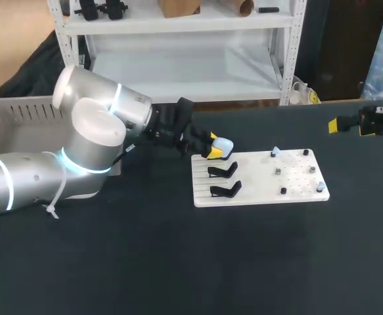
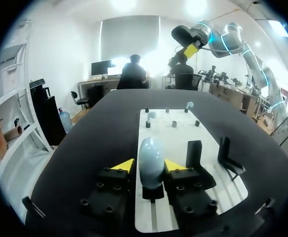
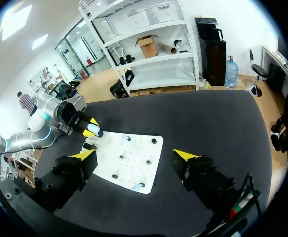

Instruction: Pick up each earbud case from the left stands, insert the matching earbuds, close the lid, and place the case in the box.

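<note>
A pale blue earbud case (image 1: 223, 145) sits on the farthest of three black stands on the white board (image 1: 257, 195). My left gripper (image 1: 217, 148) is at it; in the left wrist view the case (image 2: 151, 159) stands upright between the yellow fingertips (image 2: 125, 165), which are not yet closed on it. The two nearer stands (image 1: 223, 170) (image 1: 225, 190) are empty. Pale earbuds (image 1: 275, 151) (image 1: 320, 187) rest on pegs at the board's right part. My right gripper (image 1: 349, 125) hangs open at the far right, well off the board; in its own view (image 3: 135, 157) nothing is between its fingers.
A grey perforated box (image 1: 20, 118) stands at the table's far left, behind my left arm. Small black pegs (image 1: 283, 191) dot the right half of the board. Dark bare tabletop (image 1: 178, 262) lies in front of the board.
</note>
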